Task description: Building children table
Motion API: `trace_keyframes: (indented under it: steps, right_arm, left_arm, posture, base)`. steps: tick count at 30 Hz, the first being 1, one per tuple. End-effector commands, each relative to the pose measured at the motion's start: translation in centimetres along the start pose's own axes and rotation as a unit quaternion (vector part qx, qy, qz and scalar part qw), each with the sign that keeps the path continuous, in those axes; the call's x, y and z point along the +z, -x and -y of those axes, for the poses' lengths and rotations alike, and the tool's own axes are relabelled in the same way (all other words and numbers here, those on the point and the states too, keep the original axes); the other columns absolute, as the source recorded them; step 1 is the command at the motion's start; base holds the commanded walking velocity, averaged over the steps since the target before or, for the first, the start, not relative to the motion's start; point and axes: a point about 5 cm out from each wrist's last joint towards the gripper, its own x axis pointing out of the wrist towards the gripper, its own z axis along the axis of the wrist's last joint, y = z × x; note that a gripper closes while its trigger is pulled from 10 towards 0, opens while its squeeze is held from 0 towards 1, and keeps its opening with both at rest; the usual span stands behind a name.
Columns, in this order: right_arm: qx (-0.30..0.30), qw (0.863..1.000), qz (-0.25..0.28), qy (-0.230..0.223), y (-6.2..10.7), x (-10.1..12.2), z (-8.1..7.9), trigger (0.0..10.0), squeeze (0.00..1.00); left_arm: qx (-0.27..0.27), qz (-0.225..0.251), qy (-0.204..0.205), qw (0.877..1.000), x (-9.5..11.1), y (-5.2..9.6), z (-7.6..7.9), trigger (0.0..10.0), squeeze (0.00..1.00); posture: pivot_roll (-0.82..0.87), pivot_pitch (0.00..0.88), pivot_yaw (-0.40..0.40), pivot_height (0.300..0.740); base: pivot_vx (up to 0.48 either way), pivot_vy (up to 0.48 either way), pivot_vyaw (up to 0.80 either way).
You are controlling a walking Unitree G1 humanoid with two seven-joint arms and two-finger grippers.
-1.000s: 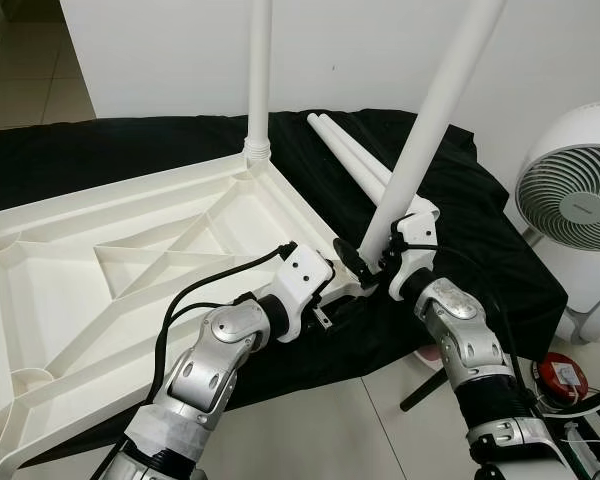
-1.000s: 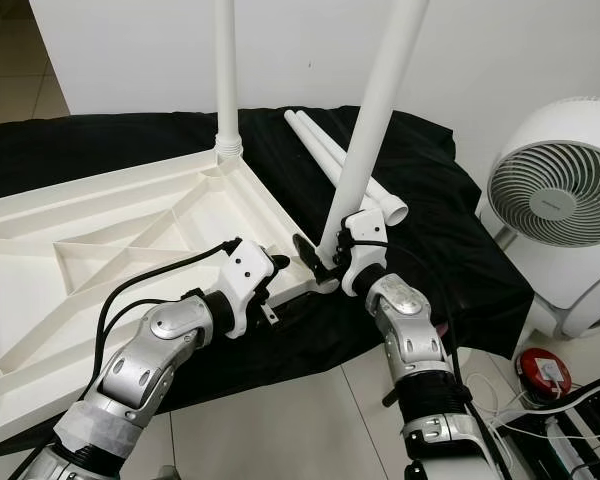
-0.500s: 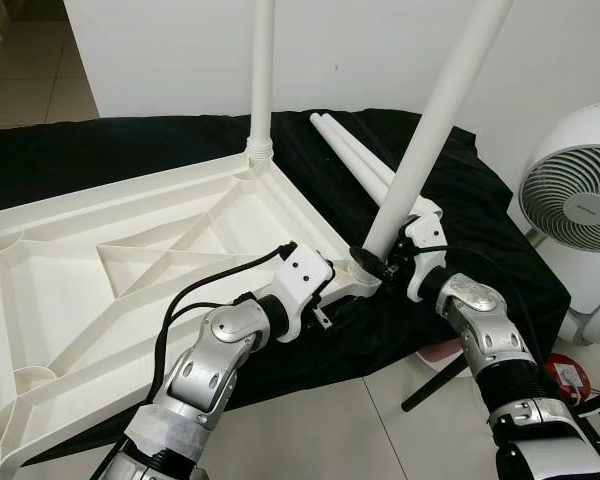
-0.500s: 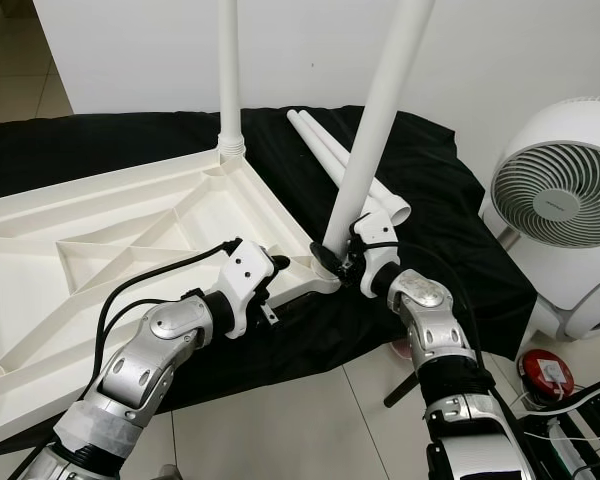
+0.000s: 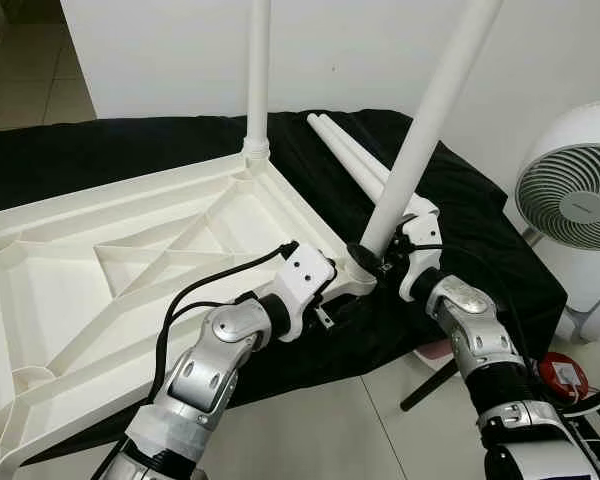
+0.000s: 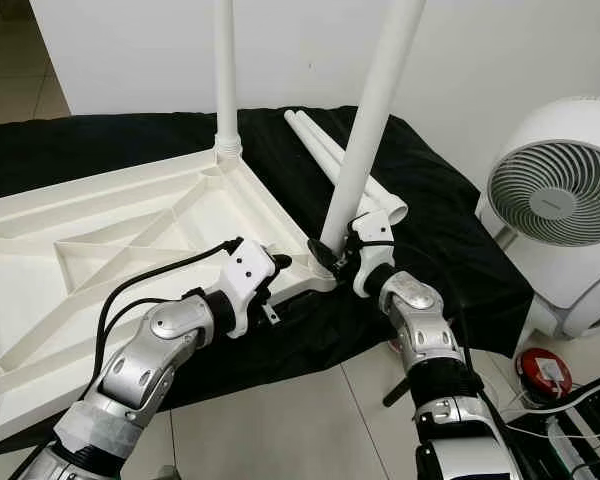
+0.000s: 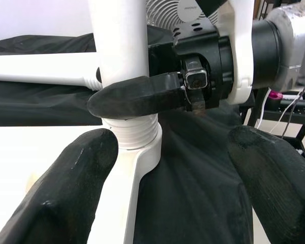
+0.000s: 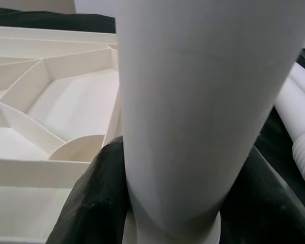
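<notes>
My right claw clamps the leg at the top's corner socket, frame centre; left claw, fingers apart, straddles that corner. The leg stands upright, in line with its socket. Legs: one seated, one held, two spare upper centre

A room in a home: pale tiled floor, plain white wall, a white household fan standing on the floor, black cloth spread out.
</notes>
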Motion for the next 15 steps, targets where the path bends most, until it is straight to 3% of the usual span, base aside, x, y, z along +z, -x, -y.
trace_keyframes:
  steps: [1, 10, 11, 15]
  right_arm:
    - [-0.005, 1.0, -0.01, -0.012, 0.2, -0.6, -0.3, 10.0, 0.0]
    - [-0.048, 0.998, -0.01, -0.046, 0.4, -1.4, -0.9, 10.0, 0.0]
    - [-0.075, 0.995, -0.014, -0.058, 0.3, -1.5, -1.1, 10.0, 0.0]
    - [-0.092, 0.994, -0.016, -0.056, 0.3, -1.5, -1.4, 10.0, 0.0]
  left_arm:
    - [0.012, -0.004, 0.001, 1.0, -0.1, -0.1, 0.2, 10.0, 0.0]
    - [0.003, -0.004, 0.0, 1.0, -0.1, -0.2, 0.4, 10.0, 0.0]
    - [0.003, -0.004, -0.001, 1.0, -0.1, -0.2, 0.5, 10.0, 0.0]
    - [0.002, -0.004, 0.0, 1.0, -0.1, -0.2, 0.5, 10.0, 0.0]
  posture:
    - [0.0, 0.007, -0.067, 0.74]
    - [-0.01, 0.0, -0.064, 0.74]
    - [-0.01, 0.0, -0.068, 0.74]
    - [-0.01, 0.001, -0.071, 0.74]
  base:
    - [0.0, 0.0, 0.0]
    - [0.0, 0.0, 0.0]
    - [0.0, 0.0, 0.0]
    - [0.0, 0.0, 0.0]
